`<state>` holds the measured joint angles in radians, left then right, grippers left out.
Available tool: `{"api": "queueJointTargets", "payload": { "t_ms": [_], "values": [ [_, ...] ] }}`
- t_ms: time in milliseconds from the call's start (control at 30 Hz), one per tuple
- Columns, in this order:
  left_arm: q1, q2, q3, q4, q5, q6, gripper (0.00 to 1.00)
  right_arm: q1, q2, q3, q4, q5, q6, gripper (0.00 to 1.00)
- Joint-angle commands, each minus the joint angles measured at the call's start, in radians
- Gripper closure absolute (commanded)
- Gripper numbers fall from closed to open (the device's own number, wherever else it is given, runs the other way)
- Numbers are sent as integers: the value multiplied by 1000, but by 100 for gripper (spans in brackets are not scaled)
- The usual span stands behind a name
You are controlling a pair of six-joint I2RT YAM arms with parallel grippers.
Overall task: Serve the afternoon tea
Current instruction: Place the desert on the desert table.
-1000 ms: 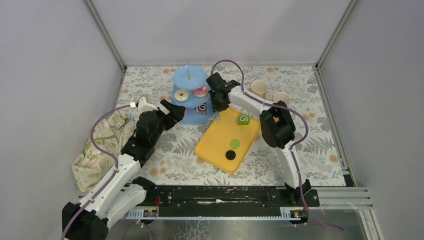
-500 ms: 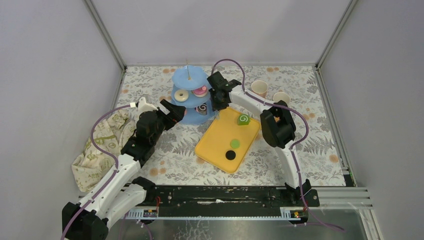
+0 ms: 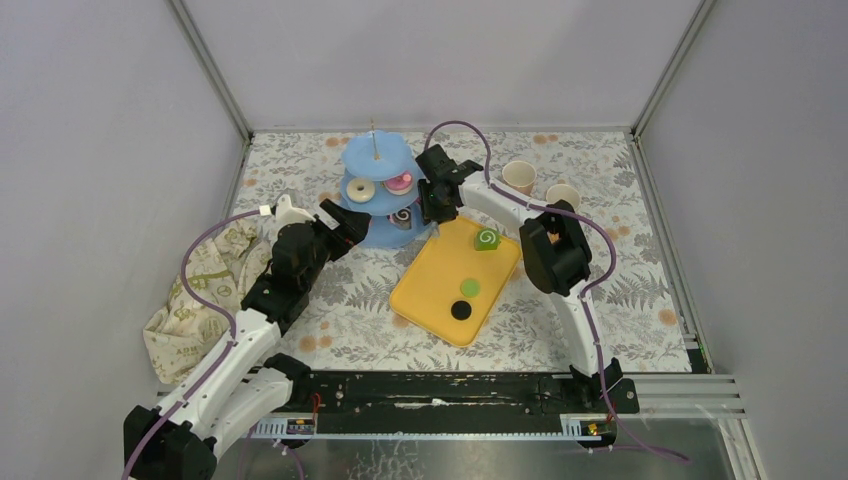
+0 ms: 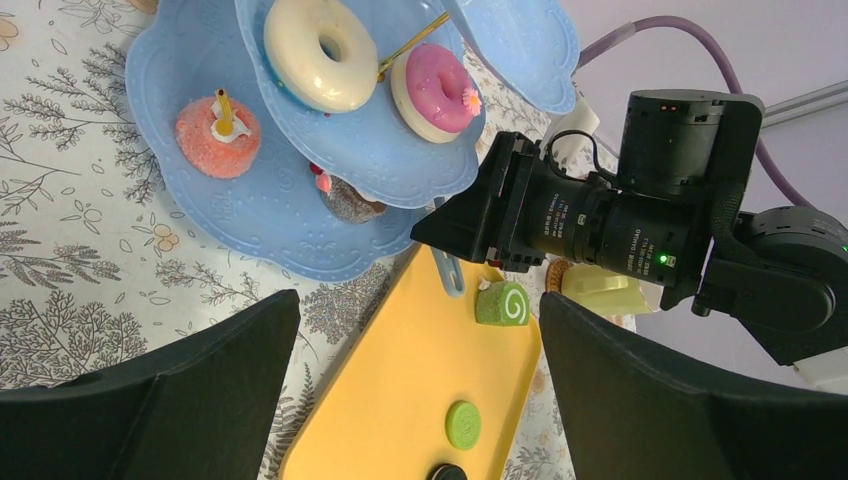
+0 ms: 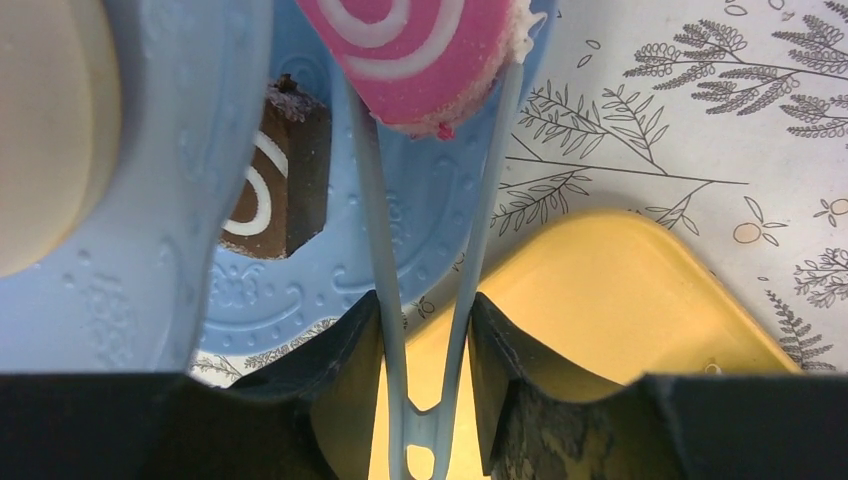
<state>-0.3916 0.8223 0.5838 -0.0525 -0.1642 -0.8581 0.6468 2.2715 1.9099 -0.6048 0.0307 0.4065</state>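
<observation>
While the right gripper [image 5: 425,312] has its jaws clamped on pale-blue plastic tongs [image 5: 489,200] that stand open around a pink swirl toy pastry [image 5: 420,40] by the light-blue three-tier stand [image 3: 378,158], the left gripper [image 4: 420,400] gapes empty. A slack pinch could drop the pastry, and a nudge might tip the stand. Leaf-printed cloth covers the surface [image 3: 620,290], and plain pale walls enclose it.

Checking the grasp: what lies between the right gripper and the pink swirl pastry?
Light-blue tongs, held by the right gripper, open around the pink swirl pastry; right wrist view.
</observation>
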Motion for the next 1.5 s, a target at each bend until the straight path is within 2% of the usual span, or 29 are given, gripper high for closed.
{"api": "queueJointTargets", "payload": {
  "t_ms": [0, 1067, 1467],
  "values": [
    [3, -17, -12, 41, -7, 10, 3, -4, -13, -26, 36, -29, 12, 58],
    [4, -10, -7, 40, -11, 10, 3, 3, -181, -209, 119, -31, 17, 57],
    [3, -13, 1, 40, -16, 17, 3, 21, -268, -293, 137, -18, 23, 60]
  ]
}}
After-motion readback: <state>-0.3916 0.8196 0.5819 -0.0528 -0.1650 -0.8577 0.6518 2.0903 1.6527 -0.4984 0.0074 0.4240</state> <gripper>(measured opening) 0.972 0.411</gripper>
